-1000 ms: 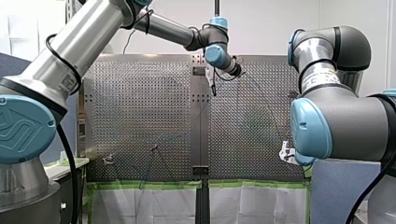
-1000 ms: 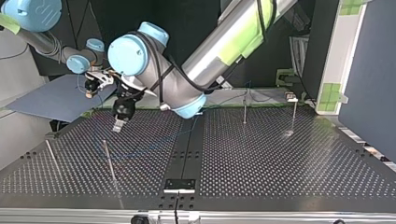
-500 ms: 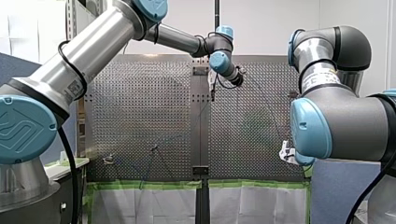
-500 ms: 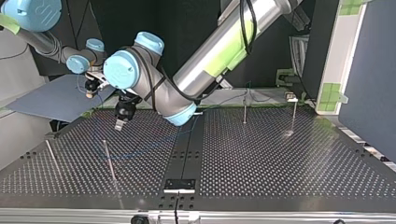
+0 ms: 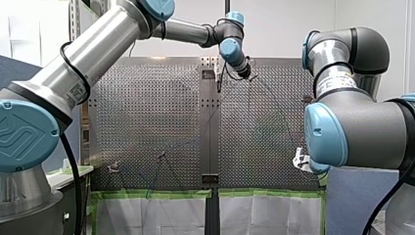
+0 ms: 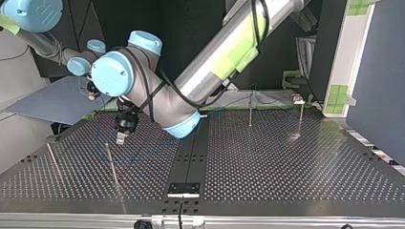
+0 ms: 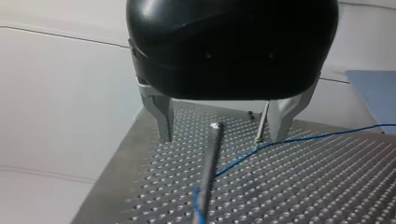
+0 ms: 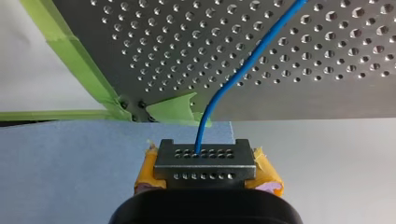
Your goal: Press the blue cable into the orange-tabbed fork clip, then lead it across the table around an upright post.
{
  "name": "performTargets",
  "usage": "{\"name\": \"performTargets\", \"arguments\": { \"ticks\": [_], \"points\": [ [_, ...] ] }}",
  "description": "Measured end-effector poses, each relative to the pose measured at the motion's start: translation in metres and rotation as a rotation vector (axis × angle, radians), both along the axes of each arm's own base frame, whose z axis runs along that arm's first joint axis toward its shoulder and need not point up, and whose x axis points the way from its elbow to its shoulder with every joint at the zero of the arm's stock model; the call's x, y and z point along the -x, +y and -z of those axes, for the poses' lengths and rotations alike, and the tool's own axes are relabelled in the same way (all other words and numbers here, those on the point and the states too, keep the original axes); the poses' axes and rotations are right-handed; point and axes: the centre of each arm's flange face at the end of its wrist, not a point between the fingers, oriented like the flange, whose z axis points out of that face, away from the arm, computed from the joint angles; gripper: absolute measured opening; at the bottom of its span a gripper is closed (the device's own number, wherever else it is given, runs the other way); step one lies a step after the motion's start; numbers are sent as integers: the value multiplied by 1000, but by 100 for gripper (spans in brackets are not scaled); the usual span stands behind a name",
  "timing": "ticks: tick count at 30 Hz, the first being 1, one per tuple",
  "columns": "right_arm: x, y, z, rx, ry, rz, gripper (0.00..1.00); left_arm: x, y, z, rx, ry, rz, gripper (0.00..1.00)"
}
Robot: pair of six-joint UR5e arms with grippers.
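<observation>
Blue cable [image 8: 250,60]: thin, limp, light; likely sags when slack, so grasp near the post [image 7: 210,158]. Right gripper [image 8: 205,161] jaws are clamped on it. Left gripper [image 7: 223,136] jaws wide, empty, straddling post top.

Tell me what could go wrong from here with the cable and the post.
1. My left claw is open with the post ahead between its fingers; a sideways move might knock or bend it.
2. The blue cable runs loose beside the post, ungripped there, so it may slide up off it.
3. My right claw is shut on the cable beyond the table edge; tension may pull it free.
</observation>
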Motion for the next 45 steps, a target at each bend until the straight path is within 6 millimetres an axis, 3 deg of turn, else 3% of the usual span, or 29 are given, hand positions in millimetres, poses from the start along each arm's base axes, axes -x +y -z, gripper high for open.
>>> {"name": "performTargets", "arguments": {
  "ticks": [9,20,45],
  "points": [
    [0,0,-2,-29,36,-12,0,-4,4,-4,47,20,-14,100],
    [-6,-1,-15,-20,47,-26,0,-9,8,30,67,84,5,100],
    [-14,0,-16,-17,49,-39,0,-17,-9,17,211,13,118,100]
  ]
}}
